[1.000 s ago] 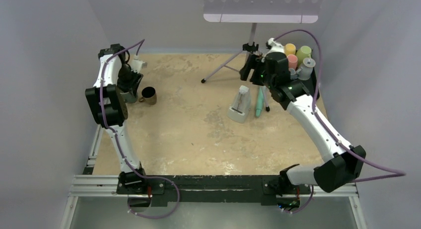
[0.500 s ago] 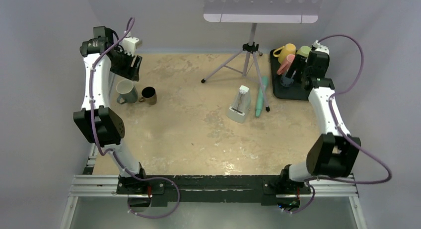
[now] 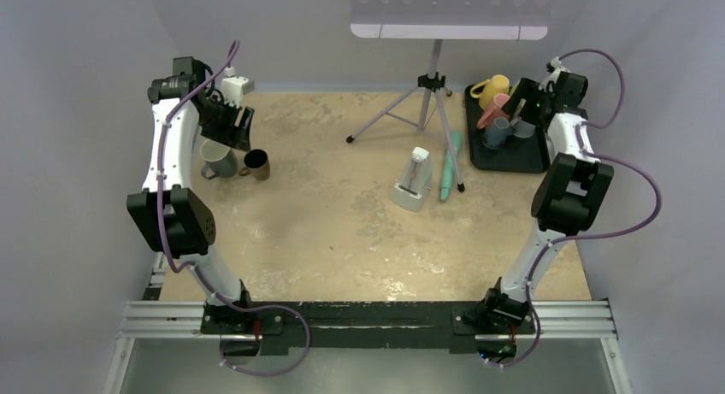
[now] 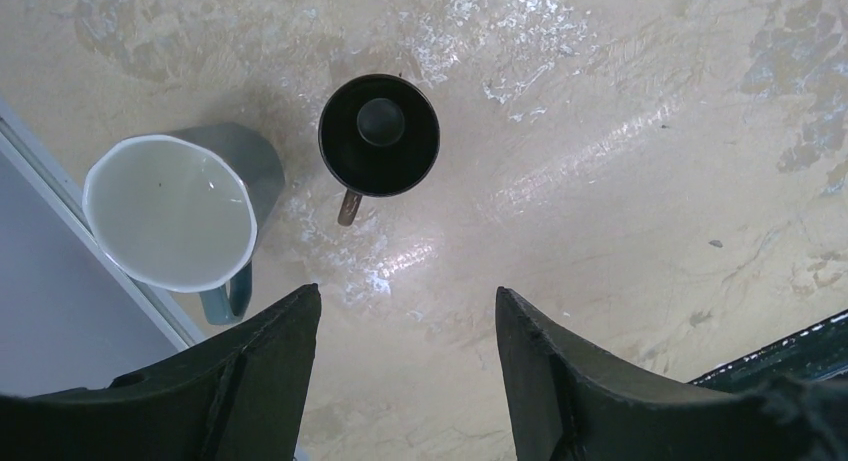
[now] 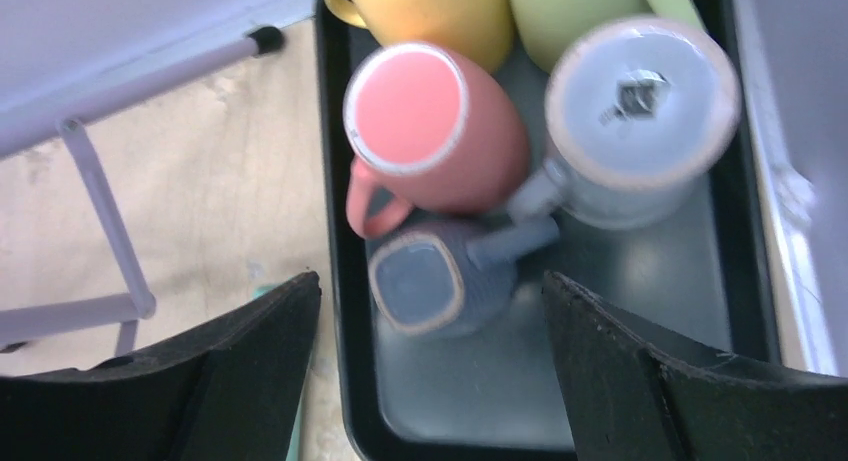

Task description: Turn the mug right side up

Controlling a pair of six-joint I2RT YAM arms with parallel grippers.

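Risk judged slight at left: held the left gripper (image 4: 405, 301) high, jaws apart and empty, over the upright grey-green ceramic mug (image 4: 170, 211) and the small dark round cup (image 4: 379, 134), both mouth-up in the upper left of the wrist view. Judged the real hazard at right, inside the crowded black plastic tray (image 5: 340, 381): found the pink ceramic mug (image 5: 430, 131), slate-blue mug (image 5: 420, 286) and pale grey mug (image 5: 640, 111) base-up and packed close. Could have knocked a neighbour or snagged a handle when closing; could have lost a glazed wall mid-flip. Could not tell which mug was meant. Held the right gripper (image 5: 430, 291) spread wide, grasping nothing, pointed down over the slate-blue mug at lower centre.
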